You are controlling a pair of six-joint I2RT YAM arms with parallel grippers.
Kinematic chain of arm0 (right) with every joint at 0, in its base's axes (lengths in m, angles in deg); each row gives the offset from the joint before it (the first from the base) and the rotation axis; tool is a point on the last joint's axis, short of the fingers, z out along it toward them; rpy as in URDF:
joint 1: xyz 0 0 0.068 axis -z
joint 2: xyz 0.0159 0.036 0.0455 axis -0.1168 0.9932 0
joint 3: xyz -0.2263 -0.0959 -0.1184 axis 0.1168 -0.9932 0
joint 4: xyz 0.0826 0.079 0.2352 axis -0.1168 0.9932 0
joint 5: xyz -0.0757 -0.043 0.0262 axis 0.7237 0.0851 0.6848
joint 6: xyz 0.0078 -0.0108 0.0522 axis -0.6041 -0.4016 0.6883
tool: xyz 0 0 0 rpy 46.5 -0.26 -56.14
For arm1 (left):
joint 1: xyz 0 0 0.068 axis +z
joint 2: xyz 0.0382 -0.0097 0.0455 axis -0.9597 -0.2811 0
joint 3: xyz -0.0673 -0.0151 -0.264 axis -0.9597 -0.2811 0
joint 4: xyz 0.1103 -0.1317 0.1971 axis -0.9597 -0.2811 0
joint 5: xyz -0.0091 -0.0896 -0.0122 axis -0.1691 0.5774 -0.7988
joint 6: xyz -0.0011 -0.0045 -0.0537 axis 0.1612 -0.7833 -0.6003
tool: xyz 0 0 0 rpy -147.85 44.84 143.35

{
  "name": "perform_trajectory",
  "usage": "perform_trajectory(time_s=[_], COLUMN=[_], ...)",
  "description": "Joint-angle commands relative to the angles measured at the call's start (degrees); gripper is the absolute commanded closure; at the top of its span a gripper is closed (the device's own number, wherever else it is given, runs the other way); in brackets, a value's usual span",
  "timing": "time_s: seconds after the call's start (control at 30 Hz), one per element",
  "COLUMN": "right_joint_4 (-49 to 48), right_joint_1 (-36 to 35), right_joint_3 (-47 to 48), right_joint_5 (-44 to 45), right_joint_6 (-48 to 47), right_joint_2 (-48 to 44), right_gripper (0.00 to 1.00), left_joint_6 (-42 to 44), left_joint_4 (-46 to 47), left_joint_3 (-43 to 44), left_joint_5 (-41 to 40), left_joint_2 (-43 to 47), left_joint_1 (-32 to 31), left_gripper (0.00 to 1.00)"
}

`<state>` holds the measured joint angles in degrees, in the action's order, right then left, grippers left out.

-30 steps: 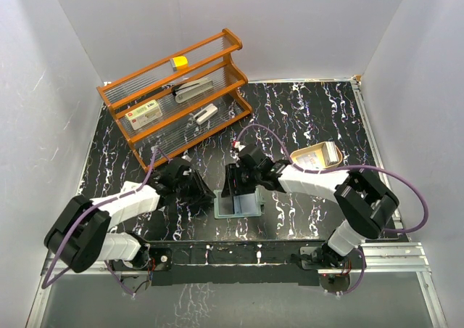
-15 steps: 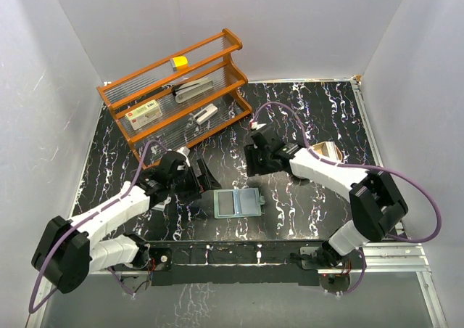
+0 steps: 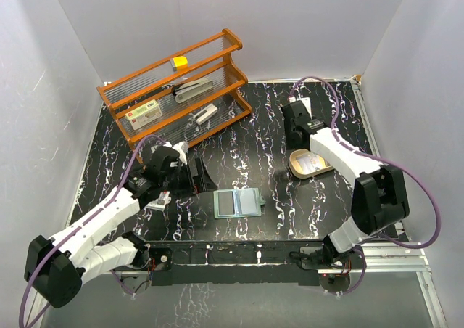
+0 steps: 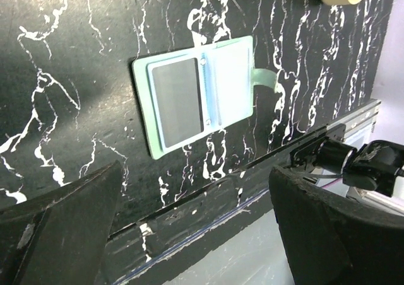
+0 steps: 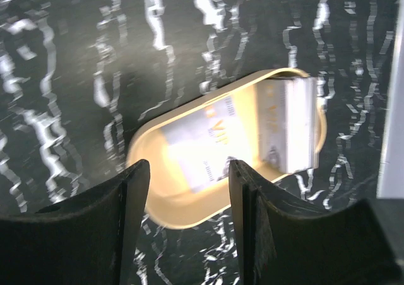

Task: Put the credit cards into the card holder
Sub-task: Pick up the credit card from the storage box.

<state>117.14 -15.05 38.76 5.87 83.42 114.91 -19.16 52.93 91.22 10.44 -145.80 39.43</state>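
Note:
The card holder [image 3: 238,203] lies open and flat near the table's front middle, pale blue-green inside. A grey card [image 4: 178,101] sits in its left half. More credit cards rest in the tan oval tray [image 5: 158,190]: one flat pale card [image 5: 202,140] and an upright stack [image 5: 291,126] at the tray's right end. My left gripper [image 3: 198,175] hangs open just left of the holder, its fingers [image 4: 63,228] wide apart with nothing between them. My right gripper [image 5: 188,219] is open and empty above the tray's near rim; in the top view that gripper [image 3: 296,133] is just behind the tray [image 3: 296,170].
An orange wooden rack [image 3: 177,88] stands at the back left, holding a white box with a red label [image 3: 145,112] and small office items. The table's front edge and metal rail [image 4: 252,190] run just below the holder. White walls enclose the table.
My left gripper opened wide and rose from beside the holder. My right gripper left the holder and swung back right over the tray. The holder now lies uncovered.

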Motion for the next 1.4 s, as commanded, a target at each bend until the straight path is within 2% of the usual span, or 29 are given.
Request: perform_trajectory(time_s=[0.0,0.23,0.43,0.73,1.03,1.37], right_joint_4=[0.5,1.4,0.8,3.4,5.0,5.8], right_joint_1=[4.0,7.4,9.1,10.2,11.1,11.4], right_joint_3=[4.3,7.5,7.4,9.2,9.7,9.8], right_joint_5=[8.6,12.6,13.2,14.3,17.0,18.2], right_joint_6=[-3.6,-6.7,-7.8,-8.5,-8.2,-7.9], right_joint_2=[3.0,8.7,11.0,16.7,18.8,18.1], right_gripper=[0.48,0.48,0.48,0.49,0.52,0.59], left_joint_6=[2.4,2.4,0.7,1.8,1.5,1.2], left_joint_4=[-4.9,-6.3,-3.1,-4.4,-4.3,-4.1], left_joint_3=[1.2,0.4,-1.6,-0.3,-0.8,-1.3], left_joint_5=[1.4,0.0,2.3,1.5,1.7,1.7], left_joint_2=[1.9,3.9,4.4,3.7,4.6,4.9], left_joint_1=[0.3,0.3,0.3,0.3,0.3,0.3], left_gripper=[0.01,0.01,0.01,0.01,0.01,0.01])
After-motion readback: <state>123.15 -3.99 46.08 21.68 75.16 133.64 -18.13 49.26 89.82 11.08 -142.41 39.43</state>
